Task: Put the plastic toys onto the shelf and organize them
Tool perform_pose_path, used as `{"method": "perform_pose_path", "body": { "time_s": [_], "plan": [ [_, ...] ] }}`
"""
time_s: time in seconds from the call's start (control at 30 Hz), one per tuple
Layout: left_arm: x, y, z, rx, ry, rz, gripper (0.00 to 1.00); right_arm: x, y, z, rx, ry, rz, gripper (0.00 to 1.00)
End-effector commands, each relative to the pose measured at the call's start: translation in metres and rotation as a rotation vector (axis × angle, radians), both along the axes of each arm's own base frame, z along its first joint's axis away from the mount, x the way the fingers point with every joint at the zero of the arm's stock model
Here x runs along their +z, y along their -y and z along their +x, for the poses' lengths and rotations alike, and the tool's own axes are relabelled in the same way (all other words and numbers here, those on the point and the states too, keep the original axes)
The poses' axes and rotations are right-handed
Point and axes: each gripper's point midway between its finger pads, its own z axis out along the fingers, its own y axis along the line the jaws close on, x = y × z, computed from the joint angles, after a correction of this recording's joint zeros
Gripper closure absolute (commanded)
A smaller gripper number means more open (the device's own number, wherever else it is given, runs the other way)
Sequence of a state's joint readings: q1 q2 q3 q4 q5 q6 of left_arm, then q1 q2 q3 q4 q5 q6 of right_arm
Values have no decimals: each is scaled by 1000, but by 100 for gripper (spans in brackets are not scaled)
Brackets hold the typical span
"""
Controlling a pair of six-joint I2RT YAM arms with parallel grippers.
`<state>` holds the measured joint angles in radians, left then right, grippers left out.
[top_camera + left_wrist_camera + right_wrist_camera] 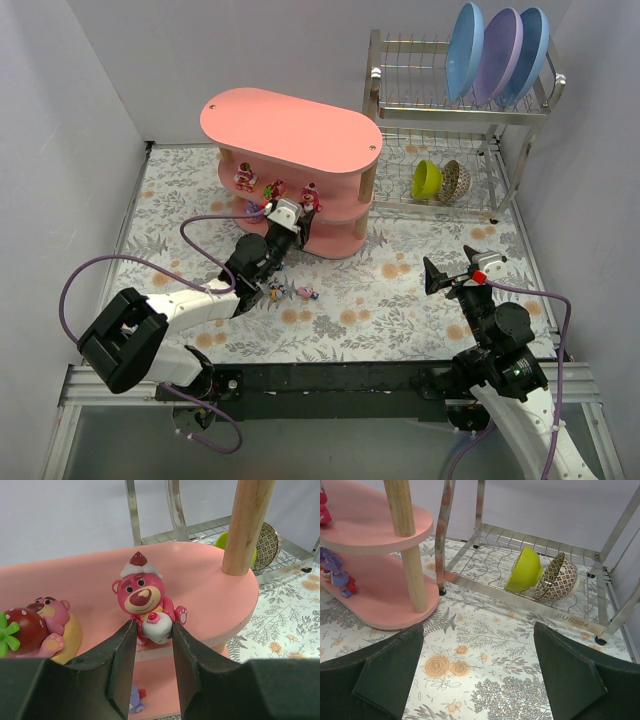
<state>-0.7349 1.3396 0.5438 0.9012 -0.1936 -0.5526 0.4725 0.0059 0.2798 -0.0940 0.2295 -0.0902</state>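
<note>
The pink three-tier shelf (290, 130) stands at the back centre. My left gripper (285, 212) reaches into its middle tier (210, 585). Its jaws are partly open around a pink bear toy holding a white cupcake (142, 597), which sits upright near the tier's front edge. A second pink bear with a strawberry (42, 625) sits to its left. Three toys show on that tier from above (276, 188). A purple toy (134, 700) lies on the bottom tier, also in the right wrist view (337, 577). Two small toys (275, 291) (307, 293) lie on the table. My right gripper (455, 270) is open and empty.
A metal wire dish rack (440, 100) stands right of the shelf, with blue and purple plates (500, 50) on top and a green bowl (427, 179) and a patterned bowl (455, 181) below. A wooden shelf post (247, 525) stands right of the cupcake bear.
</note>
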Motion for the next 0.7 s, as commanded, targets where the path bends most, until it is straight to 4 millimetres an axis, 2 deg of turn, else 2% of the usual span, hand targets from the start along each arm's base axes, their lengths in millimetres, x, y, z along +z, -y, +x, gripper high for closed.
{"method": "perform_pose_path", "body": {
  "time_s": [0.0,0.33,0.67],
  "plan": [
    [-38,-6,0,23,-124,86,68,55,14,-28,2,239,115,2],
    [-44,-8,4,47,-146,119,66,55,14,-28,0,239,115,2],
    [-39,-4,7,39,-141,116,64,55,14,-27,-1,238,115,2]
  ]
}}
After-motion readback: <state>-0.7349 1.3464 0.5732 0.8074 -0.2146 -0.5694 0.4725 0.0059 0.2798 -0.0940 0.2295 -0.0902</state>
